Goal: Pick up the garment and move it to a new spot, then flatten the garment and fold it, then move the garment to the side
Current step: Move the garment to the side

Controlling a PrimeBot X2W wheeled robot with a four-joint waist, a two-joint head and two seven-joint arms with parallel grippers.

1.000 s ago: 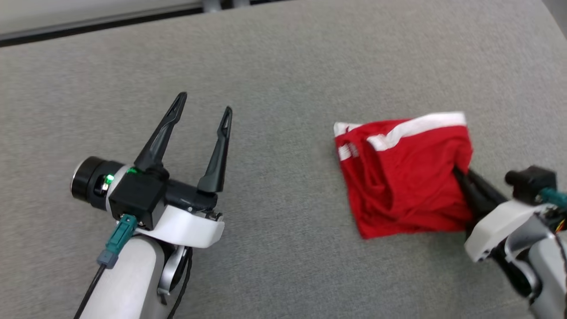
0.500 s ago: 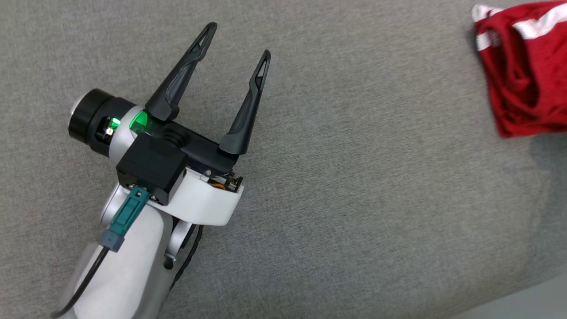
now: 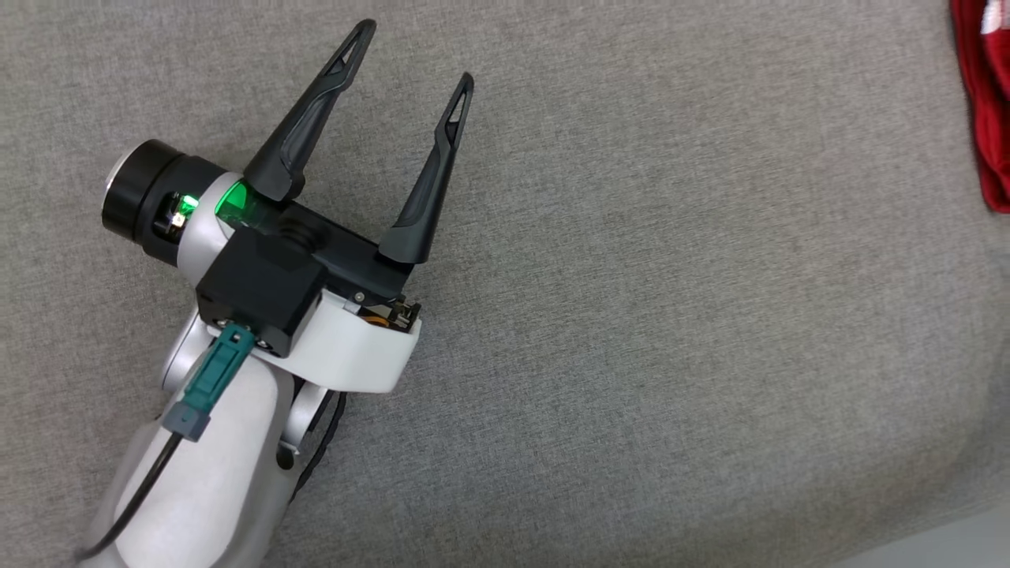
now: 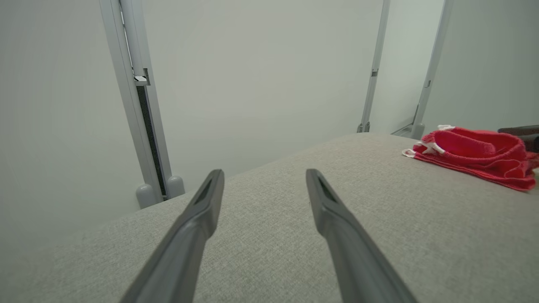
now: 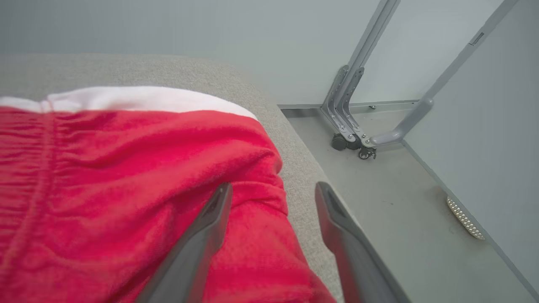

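The garment, red with a white band, lies folded near the right edge of the grey padded table. A sliver of the garment shows at the head view's right edge, and it sits as a low red heap at the right of the left wrist view. My right gripper is open just above the garment's near edge, its fingers apart with nothing between them. Far to the left over bare table, my left gripper also stands open and holds nothing, as its own view confirms.
The table's right edge drops to a grey floor, where a metal frame foot with castors stands. Pale wall panels and upright posts stand beyond the table's far edge.
The head camera swung left, so the garment slid to the picture's right edge. The right gripper, shut on the garment's edge a second ago, now stands open over it.
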